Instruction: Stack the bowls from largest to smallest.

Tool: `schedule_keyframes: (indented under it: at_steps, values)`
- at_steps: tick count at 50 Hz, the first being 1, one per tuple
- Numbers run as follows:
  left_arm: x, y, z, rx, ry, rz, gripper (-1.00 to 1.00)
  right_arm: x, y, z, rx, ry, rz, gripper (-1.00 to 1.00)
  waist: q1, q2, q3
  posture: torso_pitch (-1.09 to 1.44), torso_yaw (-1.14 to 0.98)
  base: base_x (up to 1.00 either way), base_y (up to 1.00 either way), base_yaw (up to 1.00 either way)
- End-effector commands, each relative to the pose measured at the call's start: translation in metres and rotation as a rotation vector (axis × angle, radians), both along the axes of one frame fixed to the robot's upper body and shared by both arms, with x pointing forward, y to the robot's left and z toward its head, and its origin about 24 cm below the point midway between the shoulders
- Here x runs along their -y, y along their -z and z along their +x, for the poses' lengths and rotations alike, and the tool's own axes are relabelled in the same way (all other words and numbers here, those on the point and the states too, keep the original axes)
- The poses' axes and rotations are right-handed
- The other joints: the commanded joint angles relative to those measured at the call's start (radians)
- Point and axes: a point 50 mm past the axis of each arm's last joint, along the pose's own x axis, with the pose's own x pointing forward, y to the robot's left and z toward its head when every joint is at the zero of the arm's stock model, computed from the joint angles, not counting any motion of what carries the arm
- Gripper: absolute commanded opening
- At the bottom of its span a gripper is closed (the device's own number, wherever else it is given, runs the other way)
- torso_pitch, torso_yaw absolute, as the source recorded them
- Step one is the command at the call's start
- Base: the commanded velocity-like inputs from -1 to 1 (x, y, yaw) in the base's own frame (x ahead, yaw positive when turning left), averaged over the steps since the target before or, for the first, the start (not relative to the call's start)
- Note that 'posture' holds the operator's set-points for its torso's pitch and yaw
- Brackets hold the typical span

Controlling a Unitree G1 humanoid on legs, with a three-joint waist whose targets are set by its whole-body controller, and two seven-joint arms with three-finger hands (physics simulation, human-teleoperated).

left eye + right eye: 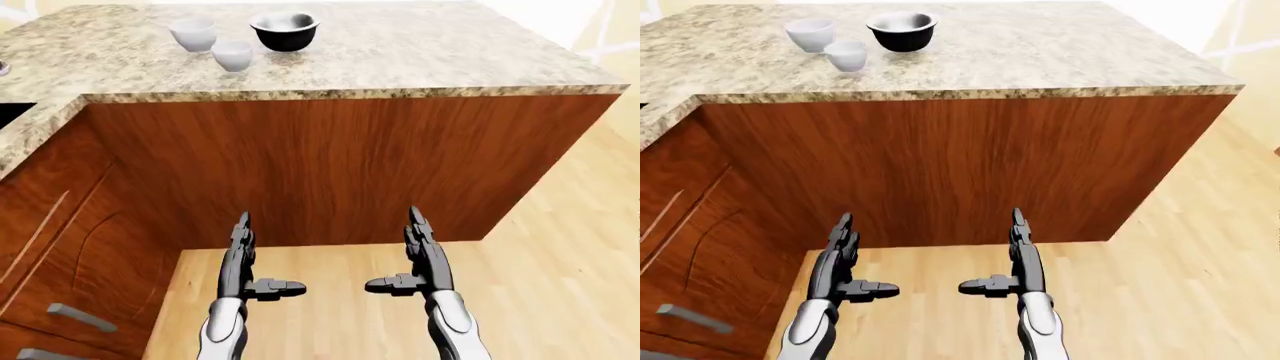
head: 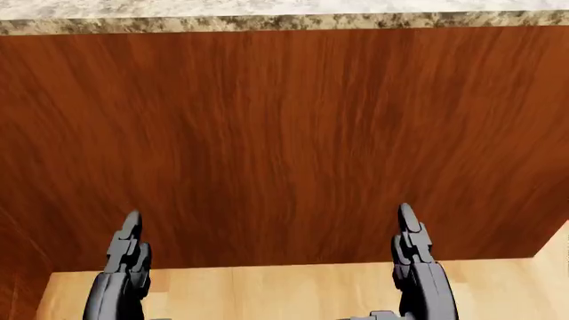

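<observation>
Three bowls stand at the top left of the granite counter (image 1: 420,52) in the left-eye view. The largest is black outside with a grey inside (image 1: 285,31). A medium white bowl (image 1: 194,34) stands to its left. The smallest white bowl (image 1: 232,55) stands just below and between them. None touches another. My left hand (image 1: 252,259) and right hand (image 1: 408,255) are low in the view, over the wooden floor, well below the counter's edge. Both are open and empty, fingers straight, thumbs pointing inward.
The counter's dark wood side panel (image 1: 330,165) fills the middle of the views. Cabinet drawers with grey handles (image 1: 80,316) stand at the lower left. A dark sink edge (image 1: 12,112) shows at the far left. Light wooden floor (image 1: 560,255) lies to the right.
</observation>
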Motion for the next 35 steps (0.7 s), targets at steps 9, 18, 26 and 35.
schedule_keyframes:
  at_steps: [9, 18, 26, 35]
  values:
    - [0.009, -0.052, 0.001, 0.201, 0.022, 0.026, 1.00, -0.001, -0.032, 0.009, 0.175, -0.016, -0.019, 1.00, 0.010, -0.007, -0.073, 0.00, 0.00, 0.00, 0.00, 0.00]
    - [0.009, -0.103, 0.010, 0.258, 0.043, 0.051, 1.00, -0.002, -0.070, 0.019, 0.219, -0.010, -0.039, 1.00, 0.008, -0.004, -0.086, 0.00, 0.00, 0.00, 0.00, 0.00]
    - [0.011, -0.164, 0.025, 0.271, 0.095, 0.030, 1.00, -0.005, -0.122, 0.033, 0.280, -0.034, -0.029, 1.00, 0.013, 0.002, -0.112, 0.00, 0.00, 0.00, 0.00, 0.01]
    - [0.007, -0.199, 0.034, 0.301, 0.104, 0.006, 1.00, -0.006, -0.157, 0.039, 0.342, -0.052, -0.012, 1.00, 0.045, -0.008, -0.071, 0.00, 0.00, 0.00, 0.00, 0.97]
